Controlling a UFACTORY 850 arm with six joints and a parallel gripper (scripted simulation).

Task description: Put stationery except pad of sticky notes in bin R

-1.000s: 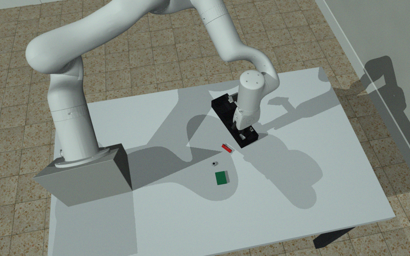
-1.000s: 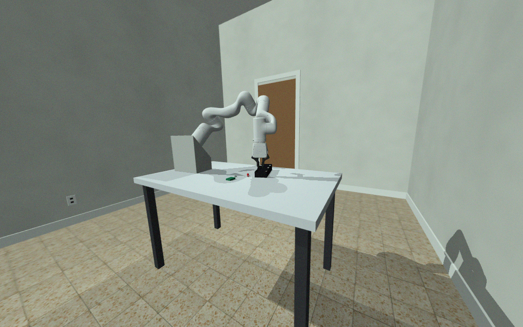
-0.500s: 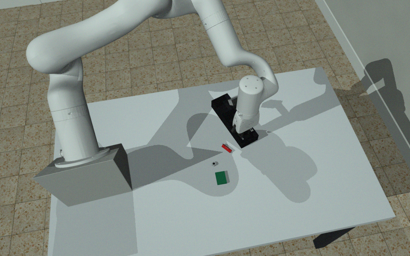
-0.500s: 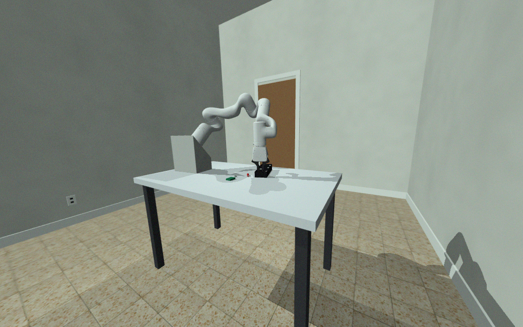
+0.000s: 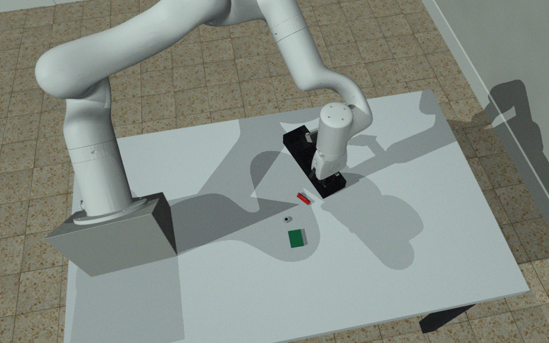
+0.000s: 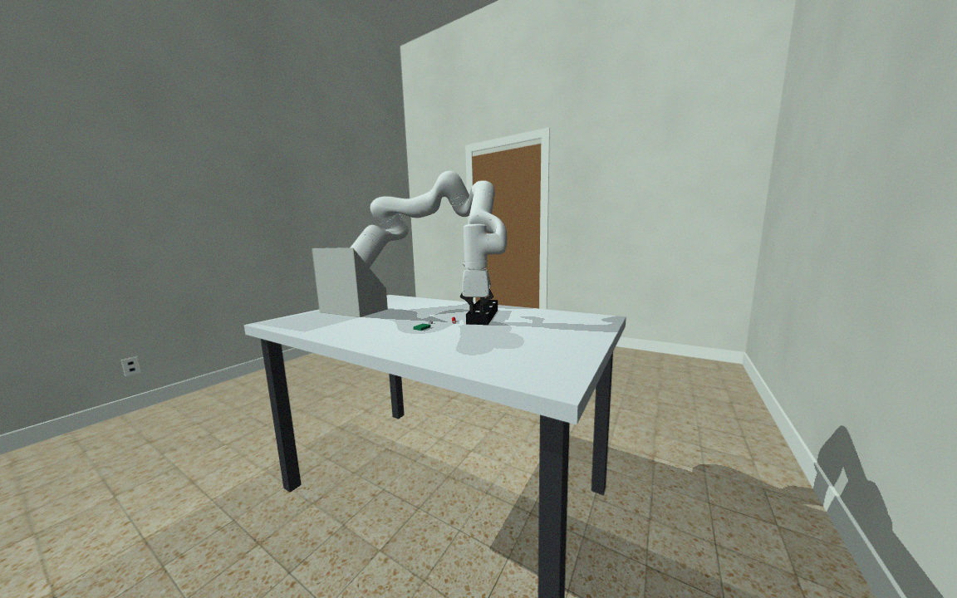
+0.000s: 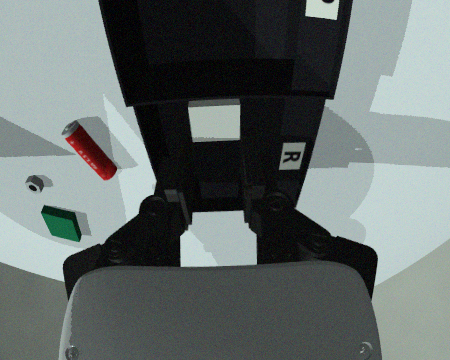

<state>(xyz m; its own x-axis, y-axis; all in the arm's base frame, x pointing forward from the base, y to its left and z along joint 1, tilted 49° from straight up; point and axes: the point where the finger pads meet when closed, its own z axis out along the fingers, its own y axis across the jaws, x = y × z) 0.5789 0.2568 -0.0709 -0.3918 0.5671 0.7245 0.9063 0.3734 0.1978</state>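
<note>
- Fingers released, parted above bin R [image 7: 288, 170]; pale block [image 7: 215, 123] lies inside it.
- Red cylinder [image 7: 89, 150], nut [image 7: 36, 183], green pad [image 7: 61, 223] rest on bench [image 5: 396, 277], left.

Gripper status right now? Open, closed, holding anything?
Gripper: open a little, gripping nothing. The white block sits beyond its fingertips within the opening of the bin marked R; whether it has landed cannot be told.

White six-joint arm [image 5: 97, 55], smooth rounded tubular links, thin seam rings at joints. Round flange bolted on grey slanted pedestal [image 5: 97, 251]. Wrist cap [image 5: 335, 113] flat with small holes. Gripper [image 7: 219, 207]: black linkage fingers, grey rounded housing with corner screws.
</note>
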